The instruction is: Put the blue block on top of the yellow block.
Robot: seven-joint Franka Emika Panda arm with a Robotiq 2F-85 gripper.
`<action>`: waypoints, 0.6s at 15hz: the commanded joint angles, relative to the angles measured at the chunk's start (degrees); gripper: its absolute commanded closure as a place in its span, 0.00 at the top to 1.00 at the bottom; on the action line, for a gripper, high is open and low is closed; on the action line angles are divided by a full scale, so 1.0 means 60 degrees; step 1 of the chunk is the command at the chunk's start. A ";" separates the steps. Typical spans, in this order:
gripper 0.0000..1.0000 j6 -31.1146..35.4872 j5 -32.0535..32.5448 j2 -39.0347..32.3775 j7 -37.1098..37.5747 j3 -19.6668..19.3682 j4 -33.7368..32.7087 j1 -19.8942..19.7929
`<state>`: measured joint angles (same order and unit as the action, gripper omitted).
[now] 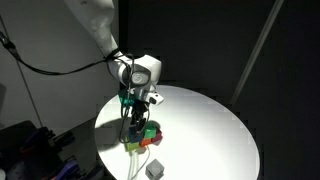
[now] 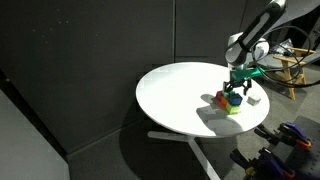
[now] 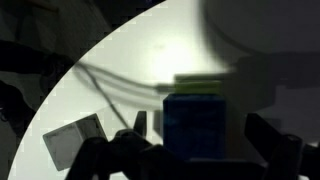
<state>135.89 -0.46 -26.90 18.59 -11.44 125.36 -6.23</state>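
Observation:
In the wrist view the dark blue block (image 3: 195, 125) stands between the fingers of my gripper (image 3: 200, 128), with a gap on each side. The jaws are open and touch nothing. The blue block sits on the yellow block (image 3: 198, 83), whose lime edge shows just beyond it. In an exterior view my gripper (image 2: 238, 86) hangs directly over the blue block (image 2: 235, 98) and the yellow block (image 2: 233, 108) under it. In an exterior view the gripper (image 1: 135, 110) stands low over the cluster of cubes and partly hides the blue block.
A grey cube (image 3: 72, 140) lies apart near the edge of the round white table (image 2: 180, 90). A red cube (image 2: 221, 98) and a green cube (image 1: 150, 128) sit against the stack. Black curtains surround the table, and cables hang behind the arm.

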 commanded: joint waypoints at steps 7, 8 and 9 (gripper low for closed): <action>1.00 -0.0503 -0.0234 0.0258 -0.0348 0.0100 -0.0116 -0.0123; 1.00 -0.0508 -0.0235 0.0292 -0.0368 0.0105 -0.0110 -0.0122; 1.00 -0.0511 -0.0232 0.0331 -0.0388 0.0108 -0.0098 -0.0120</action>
<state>134.83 -0.53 -26.53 18.17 -11.34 125.10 -6.23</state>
